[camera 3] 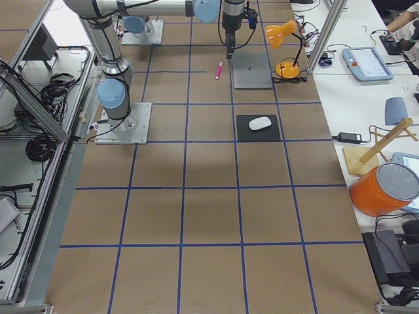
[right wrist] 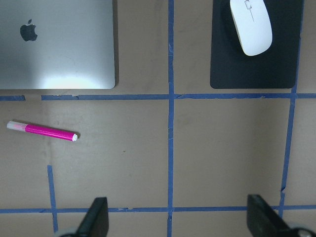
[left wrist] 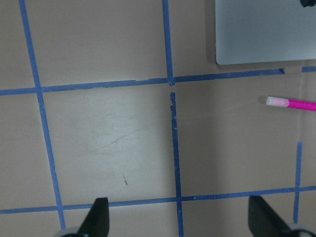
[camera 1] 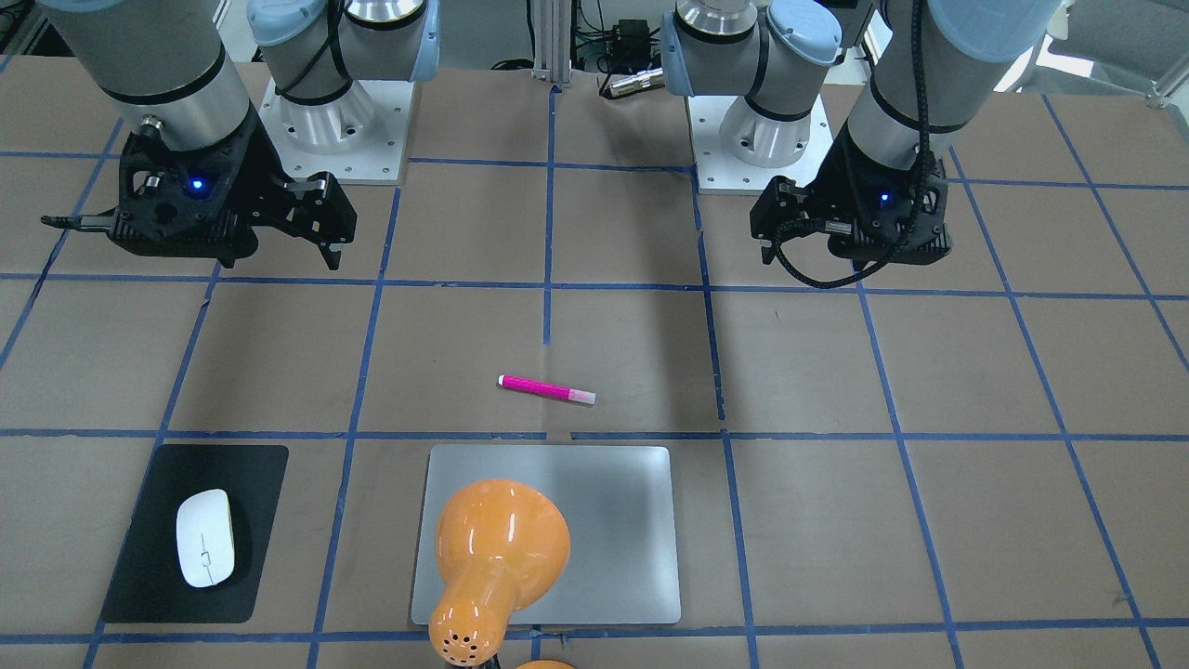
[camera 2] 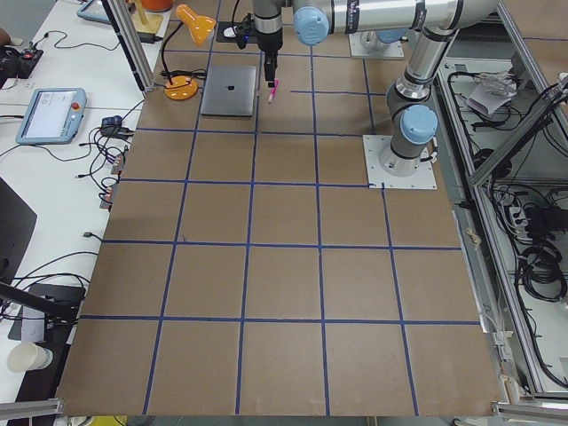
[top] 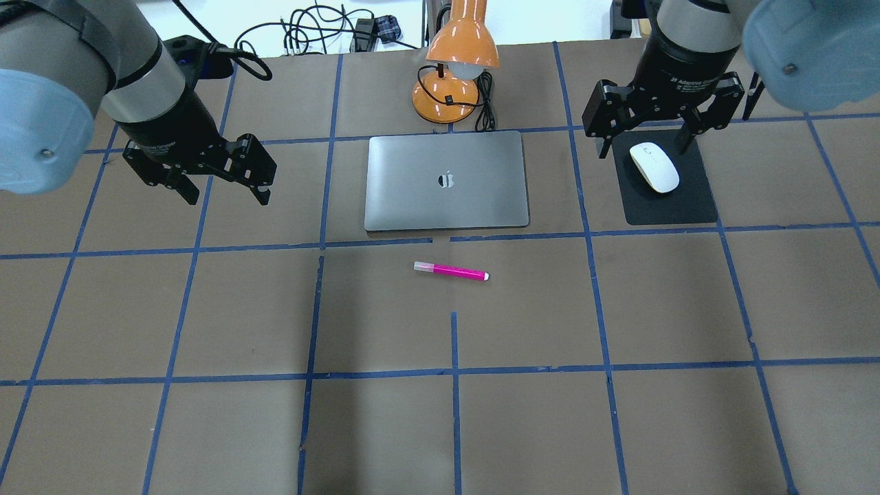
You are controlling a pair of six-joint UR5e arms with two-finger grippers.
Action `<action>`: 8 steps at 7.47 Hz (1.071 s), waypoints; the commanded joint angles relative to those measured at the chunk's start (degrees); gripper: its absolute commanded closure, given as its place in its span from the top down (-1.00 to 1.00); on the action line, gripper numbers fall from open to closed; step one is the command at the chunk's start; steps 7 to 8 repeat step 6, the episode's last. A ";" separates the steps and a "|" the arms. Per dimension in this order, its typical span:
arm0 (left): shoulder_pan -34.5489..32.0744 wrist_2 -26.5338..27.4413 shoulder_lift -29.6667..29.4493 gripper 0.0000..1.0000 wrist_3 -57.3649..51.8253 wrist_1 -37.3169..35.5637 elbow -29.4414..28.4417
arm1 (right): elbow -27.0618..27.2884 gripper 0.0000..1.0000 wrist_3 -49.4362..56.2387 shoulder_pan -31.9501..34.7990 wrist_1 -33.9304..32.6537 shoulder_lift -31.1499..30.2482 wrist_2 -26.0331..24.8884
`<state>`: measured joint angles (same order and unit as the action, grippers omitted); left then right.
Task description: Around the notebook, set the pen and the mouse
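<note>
The magenta pen [top: 450,271] lies flat on the brown table just in front of the silver notebook [top: 447,180], apart from it. The white mouse [top: 654,167] rests on a black mat [top: 687,206] to the notebook's right. My right gripper [top: 644,148] hangs open and empty above bare table in front of the mat. My left gripper [top: 225,196] hangs open and empty over bare table left of the notebook. The left wrist view shows the pen [left wrist: 291,103] and a notebook corner [left wrist: 266,29]. In the right wrist view are the pen [right wrist: 42,131], notebook [right wrist: 57,44] and mouse [right wrist: 251,27].
An orange desk lamp [top: 454,69] stands behind the notebook, its head leaning over the notebook's far edge, with its cable beside it. Blue tape lines grid the table. Both arm bases [camera 1: 334,121] sit at the robot's side of the table.
</note>
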<state>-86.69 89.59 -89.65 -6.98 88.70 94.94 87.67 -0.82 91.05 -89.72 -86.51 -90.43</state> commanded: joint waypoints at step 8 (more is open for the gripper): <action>0.12 -0.20 0.97 1.00 0.22 0.07 0.95 | 0.22 1.00 -0.06 0.00 -0.11 0.11 0.08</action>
